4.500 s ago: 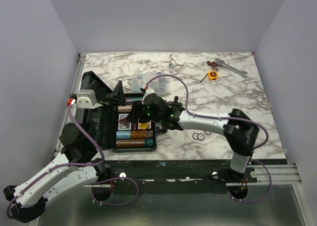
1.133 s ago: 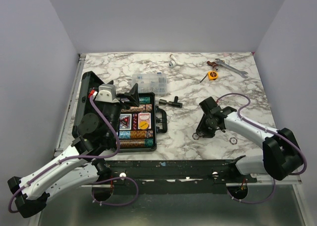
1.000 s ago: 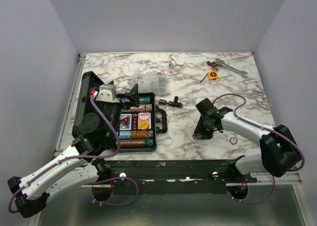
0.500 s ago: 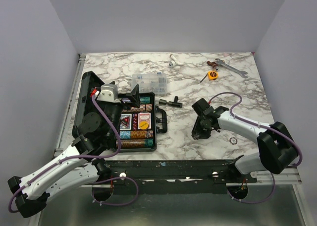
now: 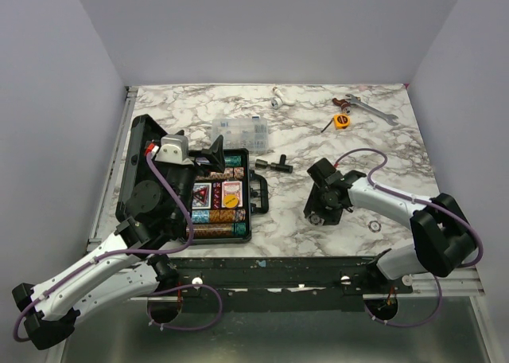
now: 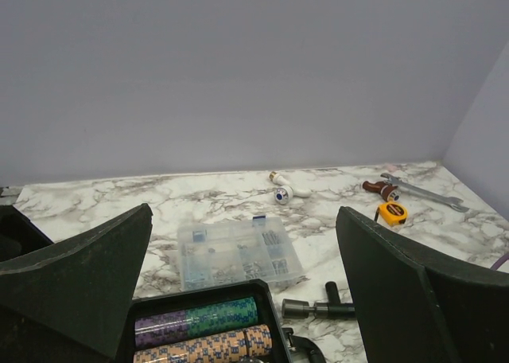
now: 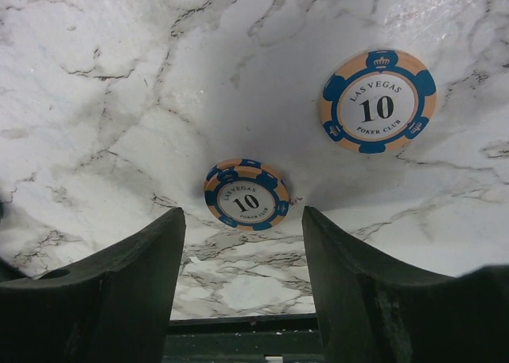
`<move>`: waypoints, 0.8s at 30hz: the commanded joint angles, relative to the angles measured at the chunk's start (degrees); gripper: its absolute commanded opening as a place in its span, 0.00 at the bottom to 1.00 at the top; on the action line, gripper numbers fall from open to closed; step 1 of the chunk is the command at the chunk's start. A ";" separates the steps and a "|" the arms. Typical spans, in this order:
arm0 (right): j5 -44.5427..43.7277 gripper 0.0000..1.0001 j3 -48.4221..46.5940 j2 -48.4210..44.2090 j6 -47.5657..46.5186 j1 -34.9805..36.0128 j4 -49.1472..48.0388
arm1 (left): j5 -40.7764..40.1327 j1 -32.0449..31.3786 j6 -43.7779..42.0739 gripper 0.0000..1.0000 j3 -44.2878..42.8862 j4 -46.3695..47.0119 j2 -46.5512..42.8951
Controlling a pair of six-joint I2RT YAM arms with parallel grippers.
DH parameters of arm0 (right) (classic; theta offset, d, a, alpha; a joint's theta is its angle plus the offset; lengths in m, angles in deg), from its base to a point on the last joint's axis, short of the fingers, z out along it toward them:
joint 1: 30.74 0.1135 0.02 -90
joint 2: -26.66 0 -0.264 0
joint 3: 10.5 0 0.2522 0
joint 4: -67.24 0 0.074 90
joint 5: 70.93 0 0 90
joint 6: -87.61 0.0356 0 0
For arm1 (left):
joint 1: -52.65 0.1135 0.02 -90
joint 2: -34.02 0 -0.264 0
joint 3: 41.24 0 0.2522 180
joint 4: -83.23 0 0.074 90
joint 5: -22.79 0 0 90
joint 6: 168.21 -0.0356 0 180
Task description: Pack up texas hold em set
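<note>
Texas hold em set case [image 5: 248, 220] lay open at the near-left of the marble table [image 5: 302, 132], lid thrown back toward the left wall. Rows of poker chips [image 5: 215, 216] and the card decks [image 5: 215, 193] were already bedded inside, and the handle [image 5: 258, 194] faced right. From where I stood, the left gripper [image 5: 199, 152] hung over the far edge of the case with its jaws spread wide and nothing between them. Its wrist view looked past them to a clear compartment box [image 6: 237, 251] and a yellow tape measure [image 6: 390, 212] farther off. The right gripper [image 5: 322, 212] was low over bare marble, well apart from the case, its jaws parted and holding nothing. The right wrist view showed them straddling a small stack of two blue-and-cream "10" chips [image 7: 246, 194] lying flat, with a third loose chip [image 7: 378, 100] just beyond and to one side. I took the job in hand to be gathering these strays. The stack was thin and flat on a slick top, so it seemed to me the fingertips should come straight down to the marble, centred on the stack's rim, and close gently. A skewed or hasty pinch would likely squirt it away or nudge its neighbour.
</note>
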 commanded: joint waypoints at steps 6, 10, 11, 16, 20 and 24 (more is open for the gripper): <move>-4.47 0.74 -1.13 -3.91 0.87 -0.65 1.95 | 0.95 -0.51 0.38 0.98 -1.71 0.24 -0.29; -7.34 0.72 -2.09 -4.12 1.94 -3.28 5.12 | 1.04 -0.53 0.52 0.98 -1.70 0.15 -0.30; -7.89 0.71 -2.58 -3.83 1.68 -4.19 5.98 | 0.97 -0.53 0.53 0.98 -1.71 0.15 -0.28; -8.95 0.70 -5.23 -0.45 -1.24 -7.93 8.90 | 0.93 -0.53 0.53 0.98 -1.71 0.15 -0.22; -8.68 0.69 -5.87 1.61 -2.73 -9.24 8.62 | 0.99 -0.53 0.35 0.98 -1.79 0.15 -0.09; -7.23 0.67 -5.74 2.97 -4.38 -10.99 7.26 | 0.99 -0.53 0.23 0.98 -1.80 0.15 0.12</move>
